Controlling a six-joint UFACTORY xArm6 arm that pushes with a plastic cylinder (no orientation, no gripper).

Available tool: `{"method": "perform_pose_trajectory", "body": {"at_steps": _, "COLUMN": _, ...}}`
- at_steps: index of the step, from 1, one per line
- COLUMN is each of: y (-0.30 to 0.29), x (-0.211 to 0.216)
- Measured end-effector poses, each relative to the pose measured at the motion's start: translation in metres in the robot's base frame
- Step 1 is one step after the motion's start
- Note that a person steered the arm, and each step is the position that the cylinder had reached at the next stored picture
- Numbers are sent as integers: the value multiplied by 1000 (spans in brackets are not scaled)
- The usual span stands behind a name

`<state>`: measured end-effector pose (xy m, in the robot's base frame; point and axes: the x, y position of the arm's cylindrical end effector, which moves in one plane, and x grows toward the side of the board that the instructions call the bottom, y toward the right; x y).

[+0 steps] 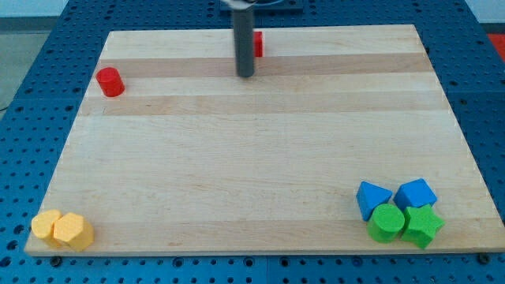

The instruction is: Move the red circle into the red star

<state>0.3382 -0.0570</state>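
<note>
The red circle [110, 82], a short cylinder, stands near the board's upper left edge. A second red block [258, 43], mostly hidden behind the rod so its shape cannot be made out, sits near the board's top edge at centre. My tip [246, 75] rests on the board just below and left of that hidden red block, far to the right of the red circle.
Two yellow blocks [62, 229] sit together at the board's lower left corner. Two blue blocks [373, 198] [416, 193] and two green blocks [387, 222] [422, 225] cluster at the lower right corner. The wooden board [260, 158] lies on a blue perforated table.
</note>
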Motion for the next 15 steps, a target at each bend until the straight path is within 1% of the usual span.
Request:
{"method": "perform_pose_trajectory", "body": {"at_steps": 1, "y": -96, "x": 48}}
{"method": "perform_pose_trajectory", "body": {"at_steps": 2, "y": -210, "x": 62}}
{"method": "perform_pose_trajectory", "body": {"at_steps": 3, "y": -247, "x": 60}}
{"method": "perform_pose_trajectory", "body": {"at_steps": 4, "y": -246, "x": 35}}
{"method": "perform_pose_trajectory", "body": {"at_steps": 5, "y": -214, "x": -19}}
{"method": "perform_pose_trajectory", "body": {"at_steps": 6, "y": -170, "x": -33}}
{"method": "perform_pose_trajectory", "body": {"at_steps": 7, "y": -160, "x": -33}}
{"method": "perform_pose_trajectory", "body": {"at_steps": 9, "y": -165, "x": -30}}
{"method": "perform_pose_trajectory", "body": {"at_steps": 10, "y": -173, "x": -7}}
{"method": "perform_pose_trajectory", "body": {"at_steps": 11, "y": -155, "x": -1}}
{"method": "perform_pose_trajectory", "body": {"at_steps": 12, "y": -97, "x": -21}}
{"method": "perform_pose_trajectory", "body": {"at_steps": 13, "y": -58, "x": -61}}
{"method": "perform_pose_trajectory", "body": {"at_steps": 14, "y": -72, "x": -59}}
{"method": "perform_pose_trajectory", "body": {"at_steps": 15, "y": -86, "x": -69}}
